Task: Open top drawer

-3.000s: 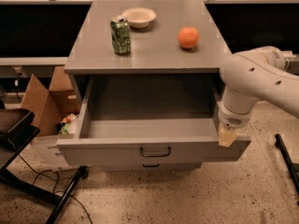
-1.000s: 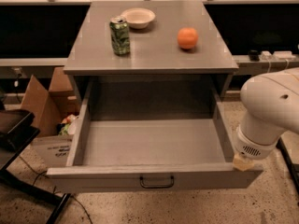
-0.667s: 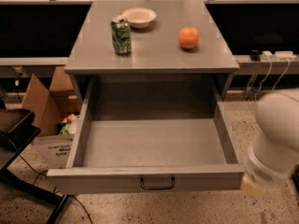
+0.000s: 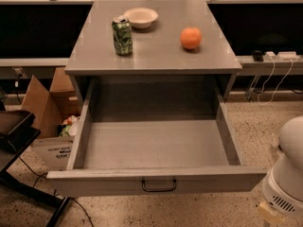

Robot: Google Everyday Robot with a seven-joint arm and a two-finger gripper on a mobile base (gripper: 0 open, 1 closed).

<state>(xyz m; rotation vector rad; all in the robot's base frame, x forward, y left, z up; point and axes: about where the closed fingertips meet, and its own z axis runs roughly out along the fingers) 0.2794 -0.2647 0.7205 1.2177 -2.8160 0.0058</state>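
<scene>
Grey, flat-fronted top drawer [image 4: 94,179] with a small dark wire handle [image 4: 159,186] stands pulled far out, showing its plain smooth box interior. Just beside the drawer's right front corner sits the rounded white arm's gripper [image 4: 269,213]; whether it is open or holding anything cannot be told. Speckled floor [image 4: 189,212] lies in front of the drawer, and a brown cardboard box [image 4: 40,103] stands to its left.

The gripper [image 4: 268,213] has apparently withdrawn lower right, off the top drawer [image 4: 156,183].
</scene>
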